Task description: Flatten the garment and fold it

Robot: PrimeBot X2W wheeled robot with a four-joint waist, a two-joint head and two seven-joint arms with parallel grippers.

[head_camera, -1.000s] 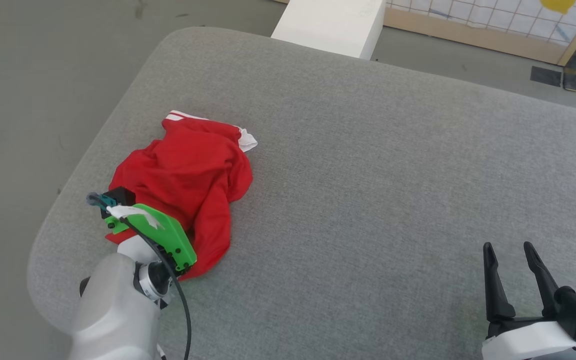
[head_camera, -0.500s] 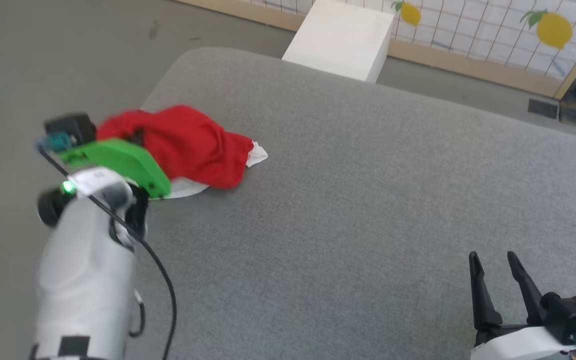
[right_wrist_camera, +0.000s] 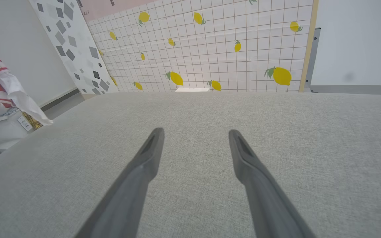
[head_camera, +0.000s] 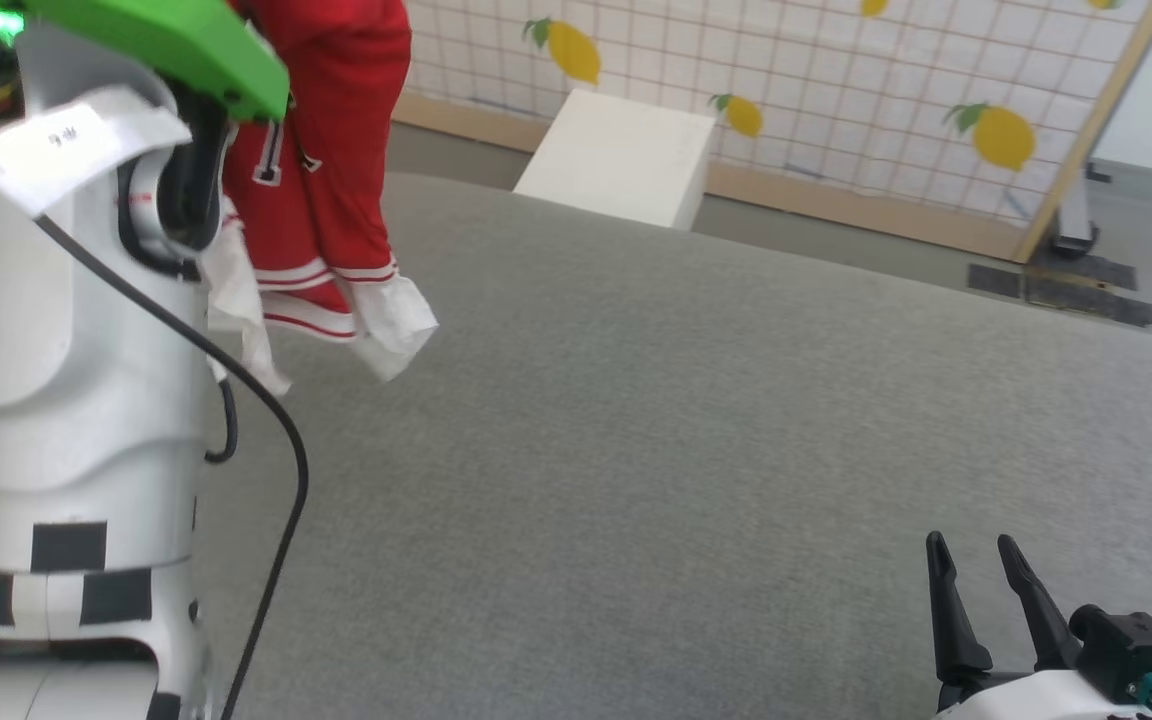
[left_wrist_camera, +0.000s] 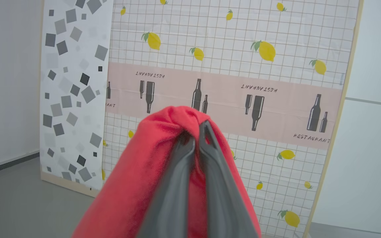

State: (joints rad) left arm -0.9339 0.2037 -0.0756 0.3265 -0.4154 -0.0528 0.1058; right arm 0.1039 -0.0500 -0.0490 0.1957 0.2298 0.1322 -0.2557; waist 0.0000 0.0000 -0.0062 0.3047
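My left gripper (left_wrist_camera: pixel 197 132) is pinched shut on a bunch of red cloth from the shirt (head_camera: pixel 336 120). The shirt hangs in the air from it, up high over the left end of the gray table (head_camera: pixel 686 400). The lowest bit is a white sleeve (head_camera: pixel 398 322), and it looks to hang free of the table. My right gripper (head_camera: pixel 970 545) sits low over the right side of the table, well apart from the shirt. Its fingers are spread wide and there is nothing between them.

I think the shirt is light, soft and floppy. It has no shape of its own, so it droops in a long crumpled bundle with the sleeves at the bottom. The cloth looks thin and smooth, so a hard tug might pull it out of my pinch.

I seem to be holding a lump of the red part, not an edge, so it will not open up by itself. I think the best spot for my other gripper is the red-and-white stripes (head_camera: pixel 288 274) or the sleeve below them. Then two holds could stretch it out flat.
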